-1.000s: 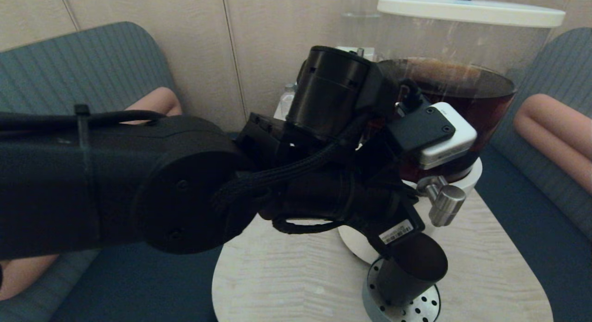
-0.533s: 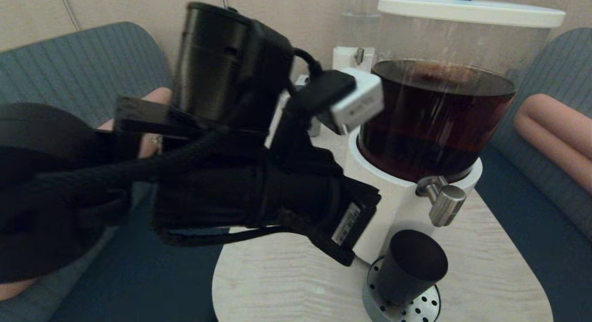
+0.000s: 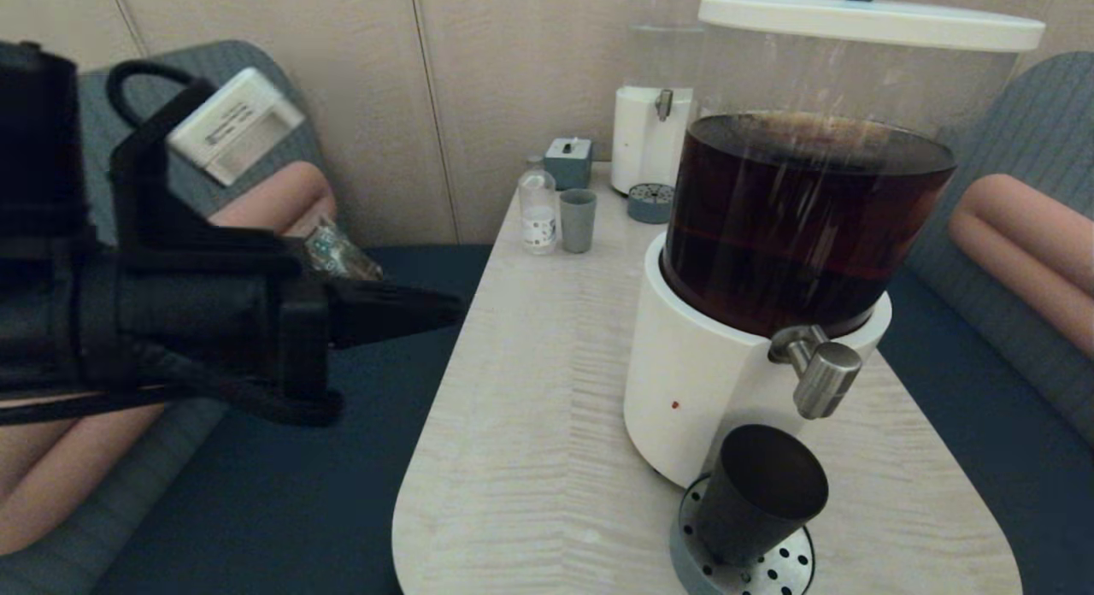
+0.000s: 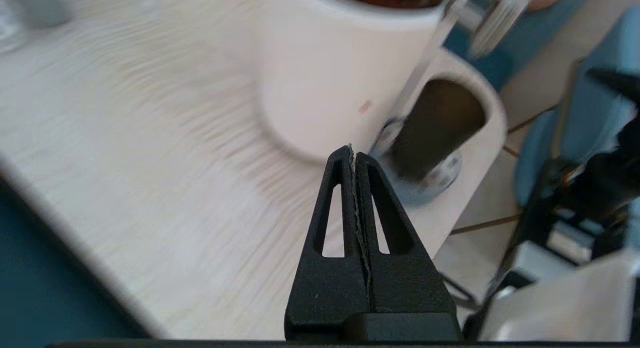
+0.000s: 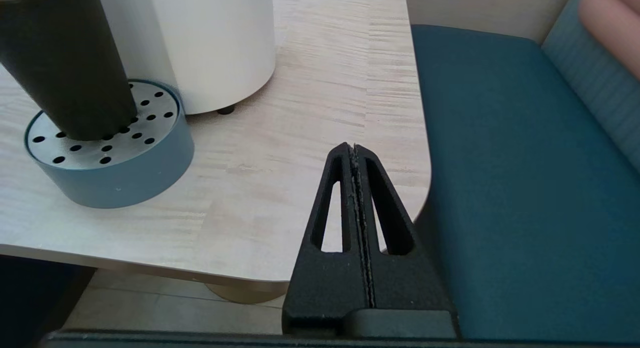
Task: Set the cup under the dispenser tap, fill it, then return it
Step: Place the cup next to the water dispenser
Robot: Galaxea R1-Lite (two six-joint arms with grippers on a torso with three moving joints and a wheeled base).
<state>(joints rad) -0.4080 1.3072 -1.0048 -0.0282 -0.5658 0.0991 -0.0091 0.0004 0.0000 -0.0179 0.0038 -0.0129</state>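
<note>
Matte black-brown and tapered, the cup (image 3: 759, 492) stands upright on the perforated drip tray (image 3: 786, 569), mouth up, its long axis vertical, directly beneath the dispenser tap (image 3: 822, 378), with a clear gap between rim and spigot. Nothing of mine touches it. From my left gripper (image 3: 410, 311), which hangs off the table's near-left edge with its tip aimed across the wood, the cup lies ahead and lower, beyond the white base of the dispenser (image 3: 709, 390); in the left wrist view it sits just past my fingertips (image 4: 352, 160), which are pressed flat together and hold nothing. My right gripper (image 5: 354, 153) is low beside the table's right edge, also closed tip to tip and empty, with the cup (image 5: 60, 63) and tray (image 5: 115, 173) near and to one side of it. I judge the right arm the nearer to the tap's handle, so the fill likely falls to it, and either pair would have to part before grasping anything.
</note>
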